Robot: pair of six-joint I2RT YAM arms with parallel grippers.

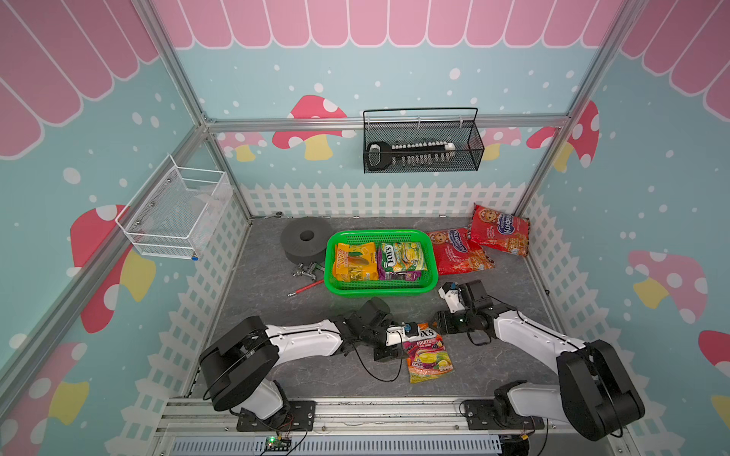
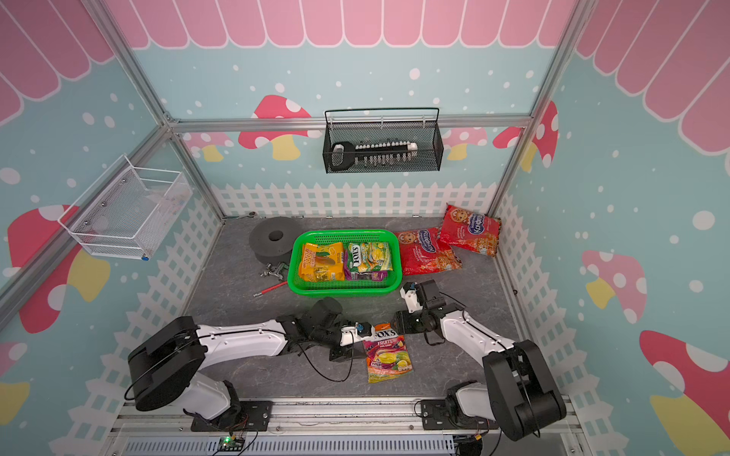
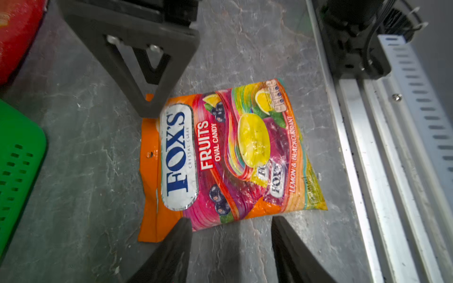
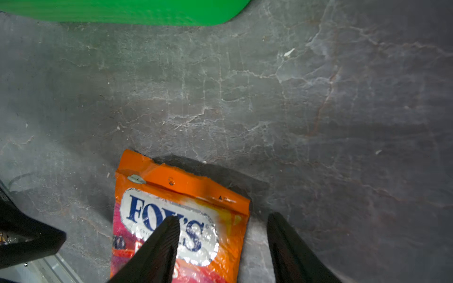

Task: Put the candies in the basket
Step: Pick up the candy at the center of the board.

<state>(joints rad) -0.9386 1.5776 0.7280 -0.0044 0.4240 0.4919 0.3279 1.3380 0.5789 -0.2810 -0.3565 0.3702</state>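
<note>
The grey stone-patterned table (image 1: 256,316) carries everything, with the green basket (image 1: 381,291) standing mid-table toward the back. The left arm (image 1: 304,335) and the right arm (image 1: 525,335) both reach in on the near side of the basket and meet over one bag. On the back wall behind the basket hangs a black wire basket (image 1: 422,158), and a white mesh basket (image 1: 177,221) hangs on the side wall to the basket's left. A grey foam ring (image 1: 306,239) sits just beside the basket's back left corner.

Outside the basket, the near red cookie-face bag (image 1: 460,252) lies right against its right rim. The far red cookie-face bag (image 1: 499,229) lies further back and right, touching the first. The orange Fox's bag (image 1: 428,353) lies flat on the table, apart from the basket on its near side.

Inside the basket lie the orange "100" pack (image 1: 354,261) on the left and the green-yellow Fox's bag (image 1: 403,256) on the right, with a purple pack (image 1: 395,275) showing under it.

The left gripper (image 3: 230,219) has its jaws spread wide and empty, tips at the orange bag's long edge. The right gripper (image 4: 223,216) is also spread wide and holds nothing, one finger over the logo and one past the bag's side.

A red-handled tool (image 1: 306,288) and a small metal part (image 1: 306,270) lie just left of the basket
</note>
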